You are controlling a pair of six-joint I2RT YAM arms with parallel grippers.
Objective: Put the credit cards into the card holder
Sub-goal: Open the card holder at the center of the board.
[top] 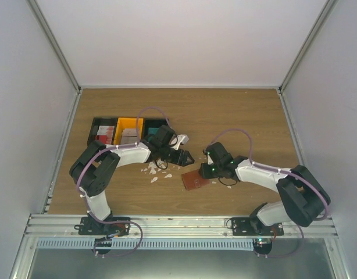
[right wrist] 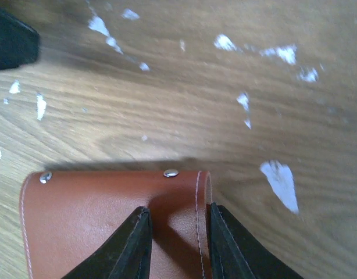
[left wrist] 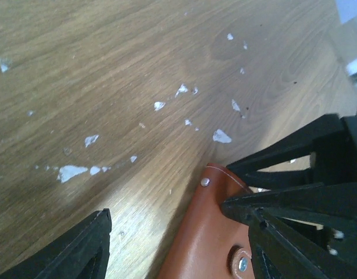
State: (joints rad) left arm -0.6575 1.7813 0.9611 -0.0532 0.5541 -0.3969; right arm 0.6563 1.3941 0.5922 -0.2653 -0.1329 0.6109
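Observation:
The card holder (top: 195,181), a reddish-brown leather wallet, is near the table's middle. My right gripper (top: 207,172) is open around its edge. In the right wrist view one finger lies on the leather (right wrist: 91,226), the other hugs the stitched edge, and the strip between them is not held. The wallet (left wrist: 204,238) looks raised a little, with shadow under it. My left gripper (top: 185,157) is open and empty just left of it, and its fingers (left wrist: 79,250) spread wide in the left wrist view. The credit cards sit in the bins at the back left: red-white (top: 103,137), whitish (top: 129,137), teal (top: 150,134).
Black and orange bins (top: 127,122) stand in a row at the back left. Small white scraps (top: 152,170) litter the wood between the arms, and also show in both wrist views (left wrist: 222,136) (right wrist: 280,183). White walls close in the table on three sides.

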